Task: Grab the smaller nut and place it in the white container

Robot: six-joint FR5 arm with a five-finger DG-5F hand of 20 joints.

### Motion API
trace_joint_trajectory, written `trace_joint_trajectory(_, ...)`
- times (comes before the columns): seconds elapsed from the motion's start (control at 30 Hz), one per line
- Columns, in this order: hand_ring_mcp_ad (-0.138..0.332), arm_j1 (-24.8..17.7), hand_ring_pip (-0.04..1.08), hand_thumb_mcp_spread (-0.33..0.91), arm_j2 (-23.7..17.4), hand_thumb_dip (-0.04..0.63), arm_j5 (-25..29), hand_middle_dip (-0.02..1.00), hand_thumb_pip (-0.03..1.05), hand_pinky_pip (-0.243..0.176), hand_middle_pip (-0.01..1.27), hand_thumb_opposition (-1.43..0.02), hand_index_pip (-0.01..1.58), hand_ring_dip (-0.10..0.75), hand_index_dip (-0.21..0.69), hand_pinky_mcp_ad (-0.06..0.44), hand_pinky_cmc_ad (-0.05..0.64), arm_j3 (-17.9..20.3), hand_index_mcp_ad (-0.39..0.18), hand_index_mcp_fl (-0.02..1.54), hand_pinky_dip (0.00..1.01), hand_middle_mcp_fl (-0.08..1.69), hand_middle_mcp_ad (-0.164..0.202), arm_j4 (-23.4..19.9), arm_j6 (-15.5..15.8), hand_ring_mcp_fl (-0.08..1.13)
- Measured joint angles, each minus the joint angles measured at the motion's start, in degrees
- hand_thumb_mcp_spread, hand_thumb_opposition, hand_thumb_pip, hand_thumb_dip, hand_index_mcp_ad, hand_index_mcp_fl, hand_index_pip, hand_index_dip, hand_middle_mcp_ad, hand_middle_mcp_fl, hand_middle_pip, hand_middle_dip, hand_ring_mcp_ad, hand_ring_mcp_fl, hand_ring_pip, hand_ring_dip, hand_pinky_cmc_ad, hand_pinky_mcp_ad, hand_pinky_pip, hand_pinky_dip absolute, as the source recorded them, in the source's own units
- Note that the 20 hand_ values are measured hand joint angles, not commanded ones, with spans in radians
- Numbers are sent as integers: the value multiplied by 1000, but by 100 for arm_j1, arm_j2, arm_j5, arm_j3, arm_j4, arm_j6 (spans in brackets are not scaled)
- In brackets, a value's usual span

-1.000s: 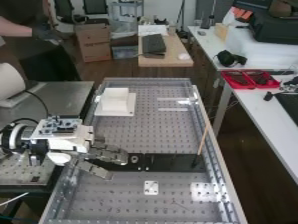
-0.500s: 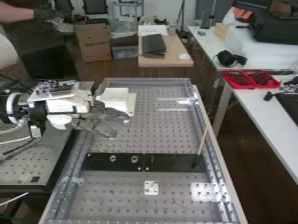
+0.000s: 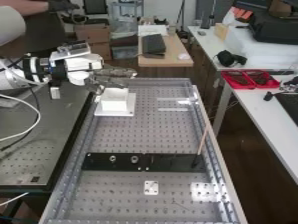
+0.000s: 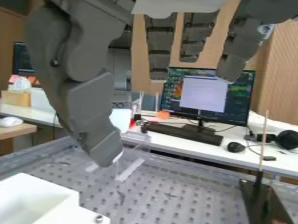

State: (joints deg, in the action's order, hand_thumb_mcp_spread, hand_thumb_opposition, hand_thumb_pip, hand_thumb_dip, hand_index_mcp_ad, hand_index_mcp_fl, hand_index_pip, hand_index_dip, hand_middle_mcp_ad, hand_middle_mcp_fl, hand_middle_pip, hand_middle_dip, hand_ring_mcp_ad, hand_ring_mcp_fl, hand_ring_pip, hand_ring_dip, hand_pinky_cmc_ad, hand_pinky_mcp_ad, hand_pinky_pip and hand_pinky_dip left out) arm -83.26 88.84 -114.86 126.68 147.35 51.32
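White container, black strip, red trays

No readable writing.
Any lettering on the monitor or the cardboard box is too small or blurred to make out.
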Motion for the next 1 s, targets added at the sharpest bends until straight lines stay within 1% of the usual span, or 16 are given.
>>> trace_joint_trajectory(0.03,113,-149,89,520,-16,218,77,222,576,-3,131,-988,1538,87,188,295,380,5,-169,454,251,188,72,13,-34,2)
trace_joint_trajectory(0.07,110,-216,89,520,-20,218,113,222,576,-3,131,-988,1538,87,188,288,382,7,-169,454,251,188,68,17,-51,2)
trace_joint_trajectory(0.1,108,-360,89,520,-23,218,191,222,579,-3,131,-988,1538,87,188,297,379,7,-169,454,251,188,68,23,-87,2)
trace_joint_trajectory(0.13,108,-488,89,520,-21,218,263,227,576,-3,134,-988,1538,87,188,290,379,7,-169,454,251,188,68,27,-121,2)
trace_joint_trajectory(0.17,113,-586,89,520,-18,218,322,229,576,-3,134,-988,1538,87,188,297,379,7,-169,454,251,188,73,30,-146,2)
trace_joint_trajectory(0.2,110,-734,89,520,-9,218,409,229,576,-3,134,-988,1538,87,188,286,379,6,-169,454,251,188,68,31,-186,2)
trace_joint_trajectory(0.23,108,-880,89,520,7,218,502,229,576,-3,134,-988,1538,87,188,297,379,2,-169,454,251,188,66,31,-226,2)
trace_joint_trajectory(0.27,108,-905,89,520,10,218,518,229,576,-3,134,-988,1538,87,188,297,379,2,-169,454,251,188,66,30,-233,2)
trace_joint_trajectory(0.33,108,-1197,89,520,64,218,720,229,576,-3,134,-988,1538,87,187,297,379,-8,-169,454,251,188,68,19,-316,2)
trace_joint_trajectory(0.37,108,-1257,89,520,78,218,763,229,576,-3,134,-988,1538,87,187,297,379,-10,-169,454,251,185,66,15,-333,2)
trace_joint_trajectory(0.5,108,-1770,89,524,246,218,1165,229,576,-3,134,-988,1539,87,187,293,379,-30,-169,454,251,185,68,-25,-484,5)
trace_joint_trajectory(0.63,108,-2107,93,520,476,218,1508,229,576,-3,134,-988,1536,87,188,297,379,-38,-169,454,251,183,66,-64,-599,5)
trace_joint_trajectory(0.8,108,-2346,89,524,711,218,1847,229,576,-3,134,-988,1536,87,187,297,379,-29,-169,454,251,201,72,-142,-700,2)
trace_joint_trajectory(0.83,108,-2389,89,520,756,218,1925,229,576,-3,134,-988,1536,87,187,297,379,-23,-169,454,251,201,66,-166,-713,5)
trace_joint_trajectory(0.87,108,-2407,89,520,776,218,1961,229,576,-3,134,-988,1536,87,188,297,379,-21,-169,454,251,201,73,-178,-717,5)
trace_joint_trajectory(1.0,108,-2508,89,520,893,218,2205,229,576,-3,134,-988,1536,87,187,297,379,-6,-169,454,251,202,70,-236,-760,5)
